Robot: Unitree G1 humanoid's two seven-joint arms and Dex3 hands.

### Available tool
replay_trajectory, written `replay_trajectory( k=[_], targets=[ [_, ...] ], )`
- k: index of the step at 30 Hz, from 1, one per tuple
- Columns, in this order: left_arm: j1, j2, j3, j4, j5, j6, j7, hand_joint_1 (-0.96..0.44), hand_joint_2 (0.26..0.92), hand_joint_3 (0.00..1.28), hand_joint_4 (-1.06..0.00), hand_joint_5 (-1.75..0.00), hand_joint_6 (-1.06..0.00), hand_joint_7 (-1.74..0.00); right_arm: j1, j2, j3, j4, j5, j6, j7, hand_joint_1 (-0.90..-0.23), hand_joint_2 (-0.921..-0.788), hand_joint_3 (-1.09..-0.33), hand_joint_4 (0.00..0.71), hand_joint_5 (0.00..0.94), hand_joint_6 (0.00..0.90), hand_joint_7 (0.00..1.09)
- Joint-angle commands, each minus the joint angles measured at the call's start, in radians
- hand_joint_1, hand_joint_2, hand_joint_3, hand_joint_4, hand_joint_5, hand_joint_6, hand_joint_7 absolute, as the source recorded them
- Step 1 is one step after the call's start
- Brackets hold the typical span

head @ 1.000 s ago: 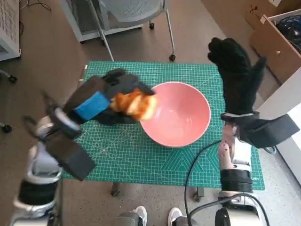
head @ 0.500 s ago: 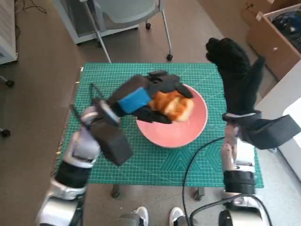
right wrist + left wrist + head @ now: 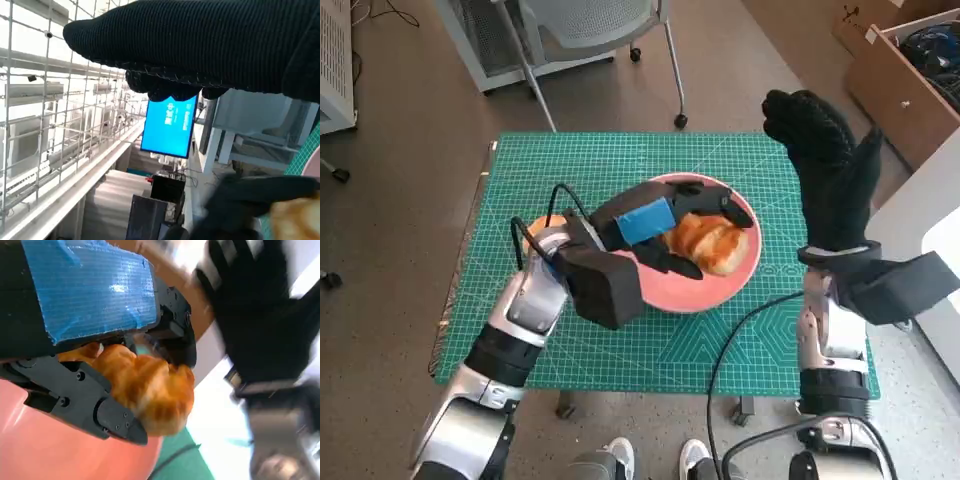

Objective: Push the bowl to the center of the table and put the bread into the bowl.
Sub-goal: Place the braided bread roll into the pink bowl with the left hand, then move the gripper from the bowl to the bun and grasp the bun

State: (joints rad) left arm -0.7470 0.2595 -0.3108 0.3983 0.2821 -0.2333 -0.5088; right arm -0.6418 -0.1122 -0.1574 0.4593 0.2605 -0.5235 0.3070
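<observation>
The table (image 3: 520, 330), covered by a green cutting mat, carries the pink bowl (image 3: 740, 280), which sits near the middle of the mat. The right hand (image 3: 825, 165) stands raised beside the far right edge of the table, well apart from the bowl, fingers extended together and grasping nothing. The left hand (image 3: 665, 225) reaches over the bowl from the near left side, with its fingers (image 3: 117, 422) closed around the bread (image 3: 712, 243), which lies inside the bowl's rim; whether the bread touches the bowl's floor cannot be told. In the left wrist view the bread (image 3: 150, 395) is a golden, browned roll pinched between the black fingers and the taped palm. Judged by its look, the bread is light, soft and compressible, with a crust that may flake, so moderate pressure across its broad middle is advisable. The bowl appears rigid and smooth, likely to slide on the mat when pushed at its rim.
</observation>
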Motion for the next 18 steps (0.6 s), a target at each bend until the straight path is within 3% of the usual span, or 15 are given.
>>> replay_trajectory(
  k=[1, 11, 18],
  targets=[
    [-0.019, 0.038, -0.013, -0.04, 0.036, 0.059, -0.034, -0.31, 0.884, 0.04, -0.05, -0.04, -0.1, -0.16, 0.034, -0.006, -0.002, -0.013, -0.026, 0.013, -0.024, -0.598, -0.921, -0.688, 0.268, 0.0, 0.16, 0.41],
    [0.025, 0.045, -0.007, -0.065, 0.055, 0.018, 0.033, -0.54, 0.915, 0.04, 0.0, 0.0, -0.08, -0.13, 0.026, 0.001, 0.0, 0.008, -0.048, -0.002, -0.043, -0.604, -0.921, -0.696, 0.268, 0.0, 0.151, 0.42],
    [0.053, 0.069, 0.012, -0.075, 0.049, -0.06, 0.075, -0.65, 0.921, 0.14, 0.0, 0.0, -0.08, -0.13, 0.021, 0.007, 0.004, 0.021, -0.042, -0.002, -0.037, -0.611, -0.921, -0.695, 0.269, 0.0, 0.148, 0.42]
  ],
)
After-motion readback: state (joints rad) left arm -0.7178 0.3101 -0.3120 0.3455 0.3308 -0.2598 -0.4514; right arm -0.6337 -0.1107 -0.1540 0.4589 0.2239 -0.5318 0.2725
